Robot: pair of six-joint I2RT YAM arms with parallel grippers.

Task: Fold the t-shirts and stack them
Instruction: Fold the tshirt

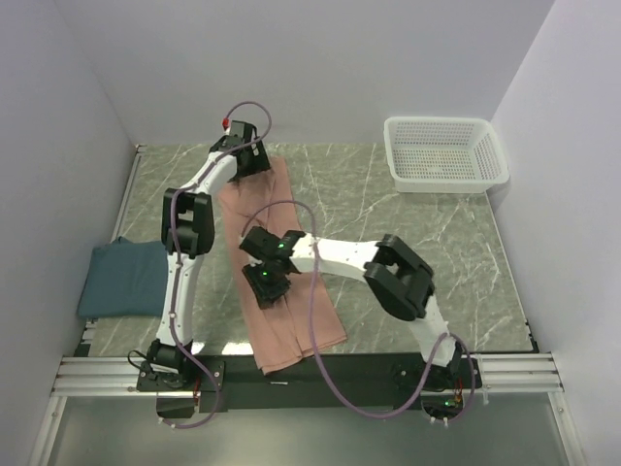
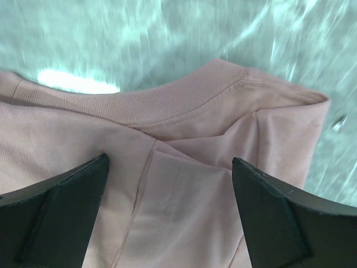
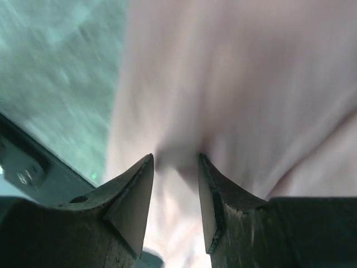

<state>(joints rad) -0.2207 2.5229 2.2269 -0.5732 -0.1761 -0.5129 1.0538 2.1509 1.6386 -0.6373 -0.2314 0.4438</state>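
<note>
**Pink shirt** [image 1: 291, 330]: laid as a long narrow strip on the table [image 1: 408, 243], sides already turned in. It runs from the far collar [image 2: 162, 100] to the near edge, ready, it is judged, for the crosswise fold.

**Left gripper** [image 2: 170, 167]: set over the collar end, jaws spread wide with nothing between them. The cloth there is released and lies flat.

**Right gripper** [image 3: 175, 162]: placed at mid-strip. The fingers are seen part open over the pink cloth, so nothing is taken to be held, though the wrist view is blurred. The gripper is passing over the shirt, probably after smoothing or arranging it.

**Teal shirt** [image 1: 121, 280]: folded and parked at the table's left edge, likely as the base of the stack.

**Basket** [image 1: 437, 119]: far right, well apart, not involved.
</note>
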